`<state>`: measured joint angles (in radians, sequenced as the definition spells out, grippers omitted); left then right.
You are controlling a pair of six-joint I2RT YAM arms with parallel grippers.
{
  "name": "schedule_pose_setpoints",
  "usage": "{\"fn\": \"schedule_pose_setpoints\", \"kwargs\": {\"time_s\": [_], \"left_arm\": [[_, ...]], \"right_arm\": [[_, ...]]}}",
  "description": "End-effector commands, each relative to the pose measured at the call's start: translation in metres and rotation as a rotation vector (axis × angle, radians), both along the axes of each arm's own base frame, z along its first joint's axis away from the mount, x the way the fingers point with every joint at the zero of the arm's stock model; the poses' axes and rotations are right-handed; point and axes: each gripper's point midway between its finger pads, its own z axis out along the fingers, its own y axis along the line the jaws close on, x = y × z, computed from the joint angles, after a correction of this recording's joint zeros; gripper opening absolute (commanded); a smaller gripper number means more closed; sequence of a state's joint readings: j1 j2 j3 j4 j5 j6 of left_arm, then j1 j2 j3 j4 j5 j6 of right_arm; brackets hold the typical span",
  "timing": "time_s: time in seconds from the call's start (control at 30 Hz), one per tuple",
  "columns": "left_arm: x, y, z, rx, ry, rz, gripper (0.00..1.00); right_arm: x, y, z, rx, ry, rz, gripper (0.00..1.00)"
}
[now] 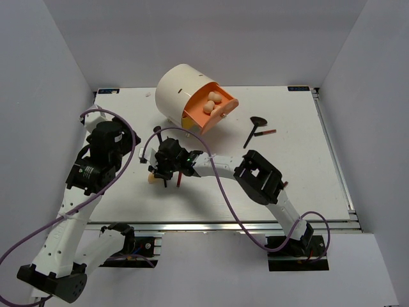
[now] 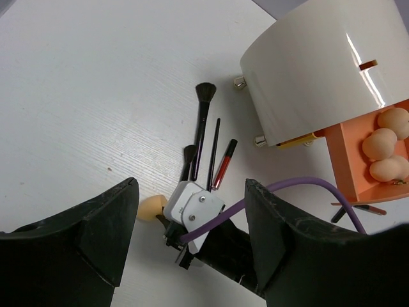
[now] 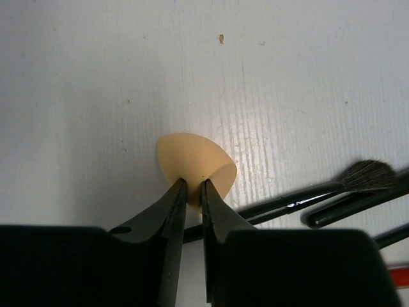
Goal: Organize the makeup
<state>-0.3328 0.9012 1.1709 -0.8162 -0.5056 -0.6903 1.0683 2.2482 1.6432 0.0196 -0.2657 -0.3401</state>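
Note:
My right gripper (image 3: 193, 185) is shut on a peach sponge (image 3: 195, 161), pinching its near edge just over the white table; the sponge also shows in the top view (image 1: 152, 178) and the left wrist view (image 2: 151, 208). Black brushes (image 3: 332, 192) lie just right of it, with a dark-red stick (image 2: 224, 164) beside them (image 2: 201, 121). Three peach sponges (image 1: 213, 102) sit in the open orange drawer (image 1: 211, 115). A black brush (image 1: 254, 130) and a red stick (image 1: 264, 132) lie at the right. My left gripper (image 2: 192, 230) is open and empty, above the right wrist.
The cream cylindrical box (image 1: 181, 93) lies on its side at the back middle, its drawer pulled out toward the right. The purple cable (image 2: 300, 188) of the right arm crosses under my left gripper. The table's edge rail (image 1: 335, 160) runs along the right.

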Motion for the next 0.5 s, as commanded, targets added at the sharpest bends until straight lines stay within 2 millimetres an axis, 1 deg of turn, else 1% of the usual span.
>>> {"fn": "schedule_pose_setpoints", "kwargs": {"time_s": [0.0,0.03,0.1,0.13,0.17,0.2,0.23,0.27,0.3,0.33,0.37,0.4,0.43,0.47], "left_arm": [[-0.004,-0.002,0.006,-0.045,-0.007,0.001,0.76],[-0.005,-0.002,0.008,-0.055,-0.014,0.007,0.76],[-0.007,-0.002,0.009,-0.068,-0.018,0.011,0.76],[-0.008,-0.002,0.010,-0.079,-0.026,0.015,0.76],[-0.010,-0.002,0.012,-0.096,-0.038,0.023,0.76],[-0.010,-0.001,0.012,-0.096,-0.038,0.024,0.76],[-0.010,-0.002,0.010,-0.109,-0.042,0.028,0.76],[-0.012,-0.002,0.012,-0.123,-0.056,0.030,0.76],[-0.012,-0.002,0.012,-0.131,-0.061,0.033,0.76],[-0.013,-0.002,0.008,-0.144,-0.061,0.038,0.76],[-0.014,-0.002,0.011,-0.158,-0.079,0.039,0.76],[-0.015,-0.002,0.010,-0.166,-0.085,0.042,0.76],[-0.015,-0.003,0.009,-0.179,-0.089,0.042,0.76],[-0.014,-0.005,0.007,-0.187,-0.093,0.039,0.76]], "right_arm": [[-0.004,0.010,0.002,0.044,0.003,0.028,0.18],[-0.007,0.011,0.004,0.051,0.015,0.048,0.12],[-0.006,0.010,0.013,0.060,0.032,0.060,0.00],[-0.008,0.010,0.025,0.081,0.048,0.077,0.00],[-0.004,0.007,0.043,0.110,0.059,0.082,0.00],[-0.005,0.006,0.043,0.109,0.060,0.081,0.00],[-0.009,0.005,0.067,0.150,0.065,0.105,0.00],[-0.005,-0.001,0.080,0.172,0.083,0.097,0.00],[-0.006,-0.004,0.093,0.195,0.092,0.102,0.00],[-0.015,-0.011,0.120,0.239,0.097,0.133,0.00],[-0.012,-0.018,0.133,0.259,0.105,0.126,0.00],[-0.014,-0.024,0.147,0.280,0.108,0.133,0.00],[-0.024,-0.035,0.172,0.319,0.105,0.159,0.00],[-0.022,-0.043,0.185,0.339,0.100,0.152,0.00]]}}
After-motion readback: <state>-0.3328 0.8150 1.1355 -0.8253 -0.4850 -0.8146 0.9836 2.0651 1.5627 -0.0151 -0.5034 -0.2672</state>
